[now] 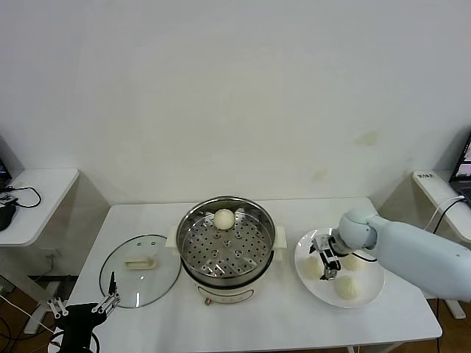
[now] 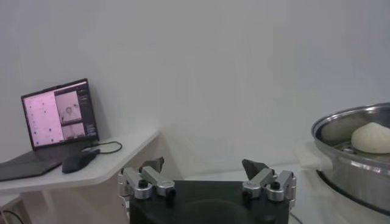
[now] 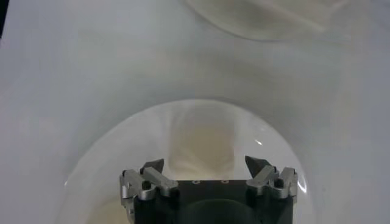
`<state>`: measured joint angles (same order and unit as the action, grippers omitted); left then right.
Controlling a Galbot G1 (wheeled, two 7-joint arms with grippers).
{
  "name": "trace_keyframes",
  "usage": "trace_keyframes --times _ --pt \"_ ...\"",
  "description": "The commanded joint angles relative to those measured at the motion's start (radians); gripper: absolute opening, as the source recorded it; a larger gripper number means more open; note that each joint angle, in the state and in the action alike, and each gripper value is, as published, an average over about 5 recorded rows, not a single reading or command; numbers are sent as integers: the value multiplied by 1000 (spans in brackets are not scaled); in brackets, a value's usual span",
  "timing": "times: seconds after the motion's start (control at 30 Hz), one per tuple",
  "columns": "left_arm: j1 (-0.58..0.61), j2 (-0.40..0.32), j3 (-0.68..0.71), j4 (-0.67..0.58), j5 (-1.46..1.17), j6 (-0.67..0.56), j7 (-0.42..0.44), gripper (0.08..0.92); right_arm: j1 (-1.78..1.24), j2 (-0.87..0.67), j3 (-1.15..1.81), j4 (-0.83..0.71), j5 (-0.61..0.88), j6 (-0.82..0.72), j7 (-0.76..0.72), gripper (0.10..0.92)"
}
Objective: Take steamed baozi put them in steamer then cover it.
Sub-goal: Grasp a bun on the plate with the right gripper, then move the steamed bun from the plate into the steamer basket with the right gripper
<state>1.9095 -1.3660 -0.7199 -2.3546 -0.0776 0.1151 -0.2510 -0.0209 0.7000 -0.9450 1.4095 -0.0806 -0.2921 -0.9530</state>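
The steel steamer [image 1: 193, 237] stands on its white pot base at the table's middle, with one baozi [image 1: 224, 218] at its far side. Three more baozi lie on the white plate [image 1: 324, 293] to the right: one [image 1: 312, 268] by my gripper, one [image 1: 347, 288] nearer the front, and one [image 1: 358, 261] partly behind the arm. My right gripper [image 1: 326, 259] is open and low over the plate. In the right wrist view its open fingers [image 3: 205, 162] stand on either side of a pale bun [image 3: 201, 137] just below. The glass cover [image 1: 140, 270] lies flat left of the steamer.
My left gripper [image 1: 81, 309] is parked, open and empty, off the table's front left corner, and also shows in its wrist view [image 2: 202, 167]. That view shows the steamer rim [image 2: 341, 131] with its bun [image 2: 372, 138]. A side desk holds a laptop [image 2: 58, 115] and a mouse [image 2: 78, 161].
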Motion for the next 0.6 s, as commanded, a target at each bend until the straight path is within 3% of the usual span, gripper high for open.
trace_keyframes --times 0.03,0.43,0.6 --pt "-3 1 -1 4 -1 -1 0 823 -39 41 26 -42 -22 1 8 813" --pt "-6 0 2 4 -1 -1 -1 823 -14 26 27 -25 -16 -18 -8 620" --pt "-5 0 2 2 -1 -1 -1 823 78 -10 12 17 11 -31 -34 595"
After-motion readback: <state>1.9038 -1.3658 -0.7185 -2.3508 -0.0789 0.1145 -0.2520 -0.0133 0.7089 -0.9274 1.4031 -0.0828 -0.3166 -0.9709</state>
